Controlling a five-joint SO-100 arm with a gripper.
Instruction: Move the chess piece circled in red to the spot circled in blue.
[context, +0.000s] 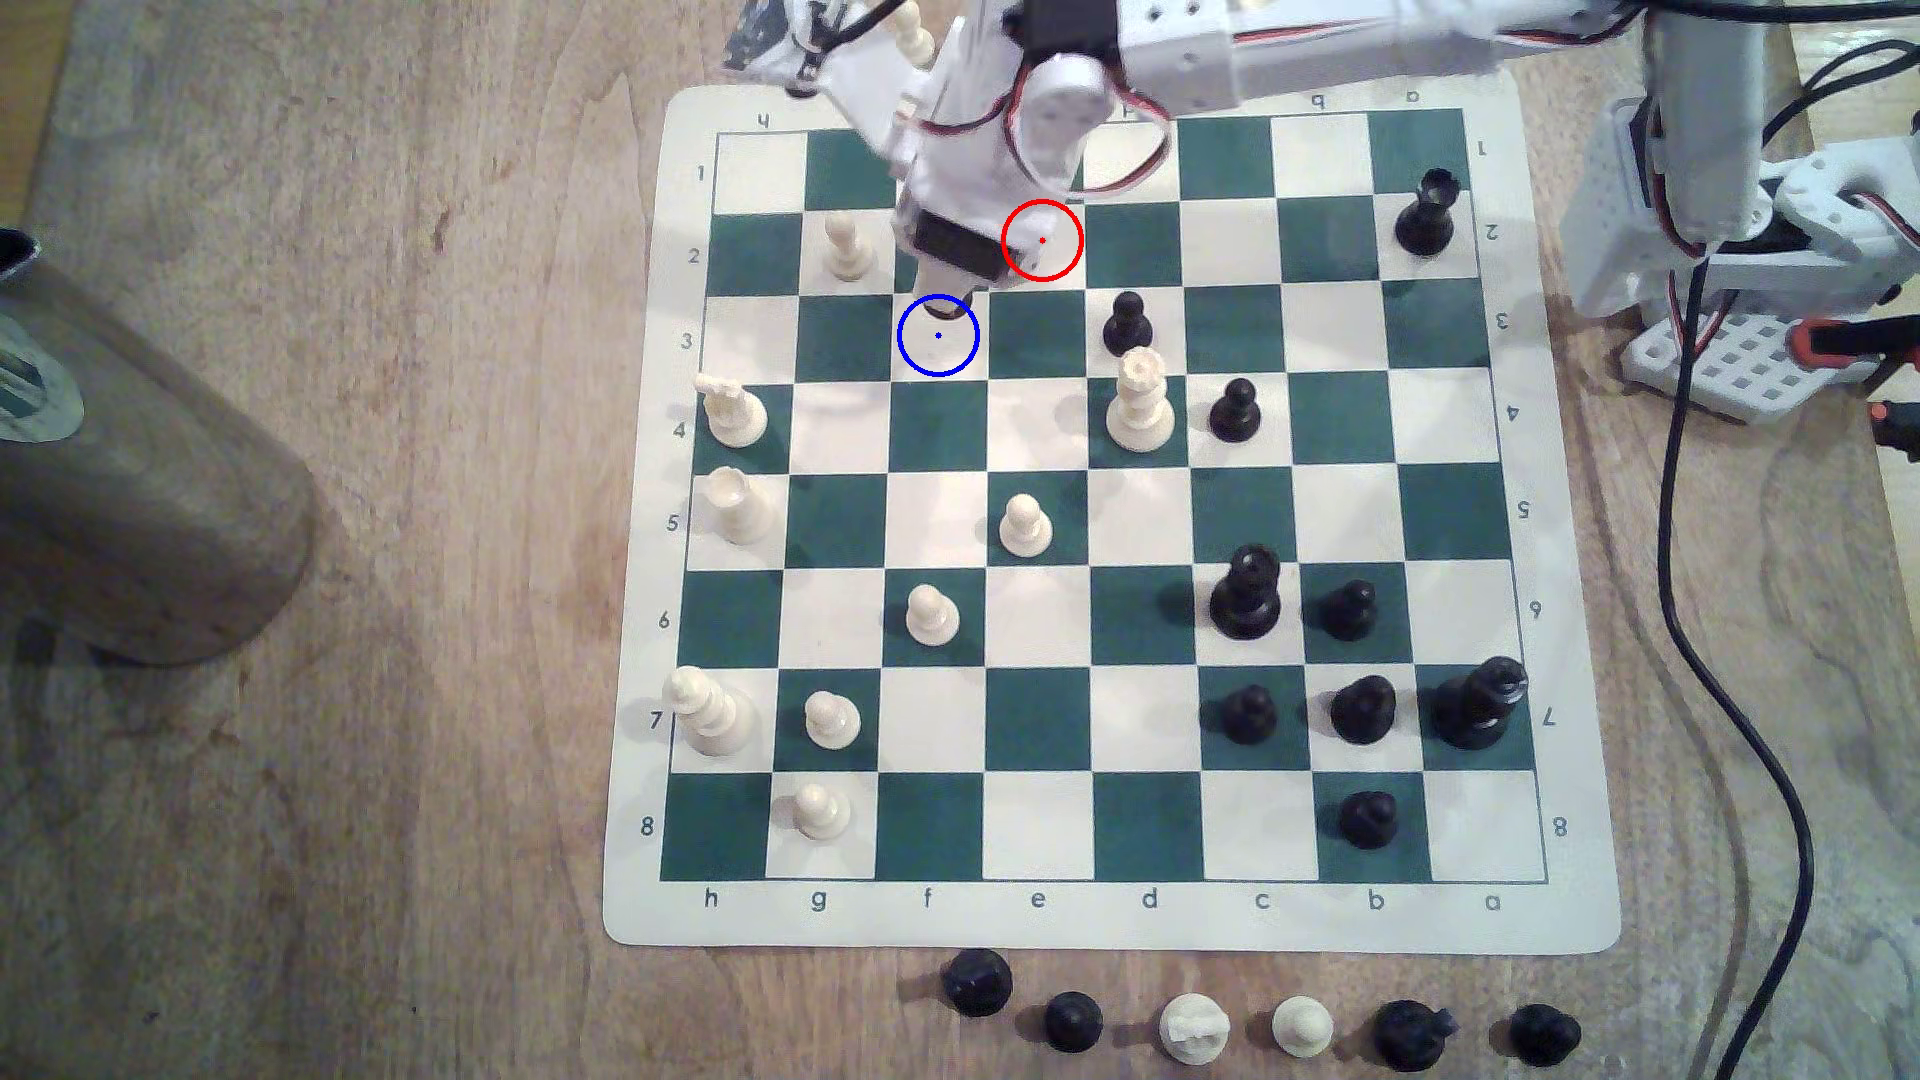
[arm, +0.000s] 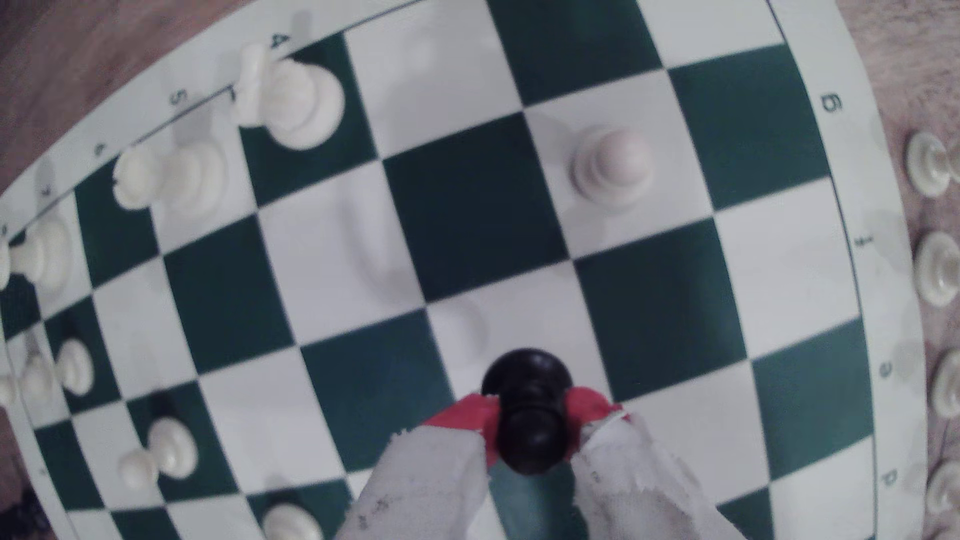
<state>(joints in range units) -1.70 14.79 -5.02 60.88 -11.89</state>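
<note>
— Black plastic, glossy: the pawn (arm: 527, 415) is looking light, rigid and probably slippery. Where is it sitting?

— It is hanging in the gripper (arm: 530, 420), red pads (arm: 470, 415) clamping its slim neck, the sensible hold under that rounded head. In the exterior view its base is showing at the blue ring (context: 938, 335), above the chessboard (context: 1039, 924).

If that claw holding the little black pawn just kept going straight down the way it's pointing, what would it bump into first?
Probably the board itself: the gripper, jaws shut on the black pawn, points down at the white square inside the blue ring. No other piece stands there; remaining height is unclear.
</note>
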